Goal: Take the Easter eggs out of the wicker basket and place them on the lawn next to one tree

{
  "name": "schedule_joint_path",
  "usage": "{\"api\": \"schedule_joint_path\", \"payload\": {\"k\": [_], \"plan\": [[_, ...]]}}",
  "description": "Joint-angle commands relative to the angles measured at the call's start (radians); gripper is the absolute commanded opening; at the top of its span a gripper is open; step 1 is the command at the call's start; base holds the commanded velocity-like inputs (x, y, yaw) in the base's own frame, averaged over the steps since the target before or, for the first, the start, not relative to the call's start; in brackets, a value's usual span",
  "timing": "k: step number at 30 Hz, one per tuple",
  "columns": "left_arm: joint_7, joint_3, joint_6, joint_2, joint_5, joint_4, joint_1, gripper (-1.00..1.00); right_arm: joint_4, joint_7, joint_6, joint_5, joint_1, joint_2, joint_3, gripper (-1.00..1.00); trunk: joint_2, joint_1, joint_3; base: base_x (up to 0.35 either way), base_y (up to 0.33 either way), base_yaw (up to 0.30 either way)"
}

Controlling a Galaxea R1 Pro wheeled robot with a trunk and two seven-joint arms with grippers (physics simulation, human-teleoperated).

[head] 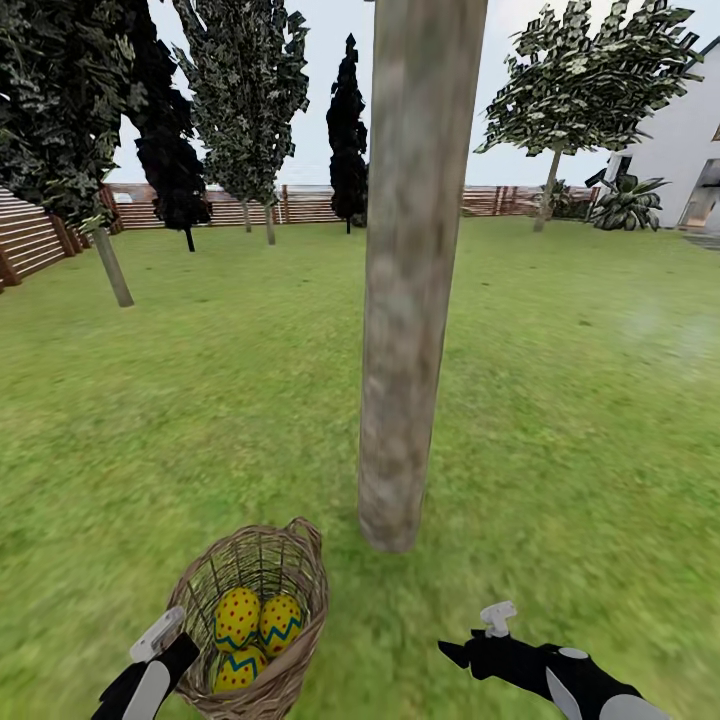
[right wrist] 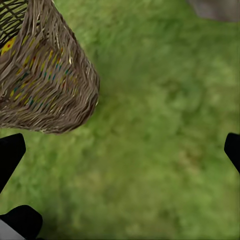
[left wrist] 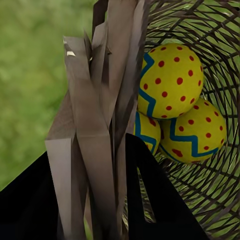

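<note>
The left gripper sits at the left rim of the basket. In the left wrist view its two dark fingers stand on either side of the woven wall, one outside and one inside, closed down on it. That view looks right into the basket and shows all three eggs packed together just past the inside finger. The head view shows them too, low in the basket.

The tree stands on the grass to the right of the basket and a little behind it, with nothing between them.

The right gripper hangs low over bare grass, well apart from the basket, its arm reaching in from the right. In the right wrist view its fingers are spread wide and hold nothing. That view shows the basket from outside, tilted, beyond one finger.

Far back are a fence, more trees and a white house.
</note>
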Motion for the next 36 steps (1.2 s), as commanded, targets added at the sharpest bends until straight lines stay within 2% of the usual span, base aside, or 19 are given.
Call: {"api": "schedule_joint_path", "payload": {"k": [1, 21, 24, 29, 36], "plan": [[0.004, 0.0, 0.004, 0.0, 0.011, -0.002, 0.0, -1.0, 0.001, 0.003, -0.006, 0.01, -0.001, 0.0, -0.007, 1.0, -0.008, 0.004, -0.004, 0.0, 0.0, 0.0], [0.004, 0.008, 0.004, 0.0, 0.01, -0.002, 0.0, -1.0, 0.001, 0.001, -0.008, 0.01, -0.001, 0.0, -0.007, 1.0, -0.148, 0.081, -0.067, 0.0, 0.0, 0.0], [0.0, 0.037, 0.003, 0.0, 0.01, -0.002, 0.0, -1.0, 0.001, 0.001, -0.009, 0.01, -0.001, 0.0, -0.007, 1.0, -0.169, 0.092, -0.076, 0.0, 0.0, 0.0], [0.0, 0.043, 0.003, 0.0, 0.01, -0.002, 0.0, -1.0, 0.001, 0.0, -0.01, 0.01, -0.001, 0.0, -0.007, 1.0, -0.204, 0.111, -0.092, 0.0, 0.0, 0.0], [-0.003, 0.044, 0.003, 0.0, 0.008, -0.006, 0.0, -1.0, 0.001, 0.001, -0.011, 0.01, -0.001, 0.0, -0.007, 1.0, -0.204, 0.111, -0.092, 0.0, 0.0, 0.0]]}}
